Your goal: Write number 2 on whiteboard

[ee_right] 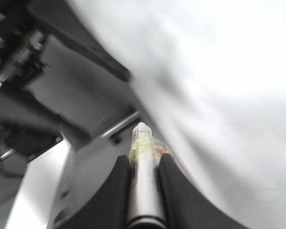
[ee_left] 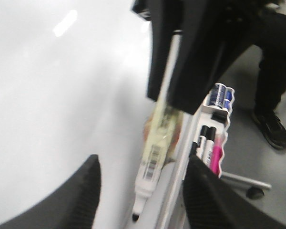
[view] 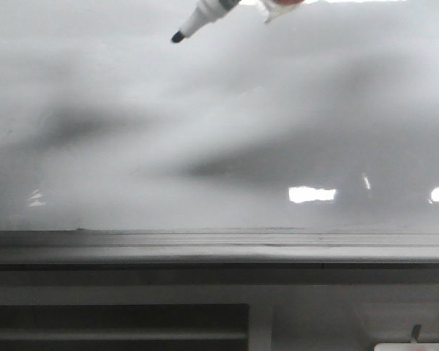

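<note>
The whiteboard (view: pixel 219 131) fills the front view, glossy white-grey, with its grey ledge (view: pixel 219 252) along the lower edge. No number 2 shows on it. My right gripper (ee_right: pixel 144 160) is shut on a white marker (ee_right: pixel 144 191) wrapped in yellowish tape. The marker's black tip (view: pixel 177 36) sits at the top of the board; I cannot tell whether it touches. In the left wrist view the marker (ee_left: pixel 152 157) hangs from the black right gripper (ee_left: pixel 190 57) beside the board (ee_left: pixel 47 105). My left gripper (ee_left: pixel 143 160) is open and holds nothing.
A white tray (ee_left: pixel 227 121) with several markers and a pink item hangs beside the board's edge. A person's black trousers and shoe (ee_left: pixel 271 129) stand on the grey floor beyond it. A caster wheel (ee_left: pixel 253 192) is nearby.
</note>
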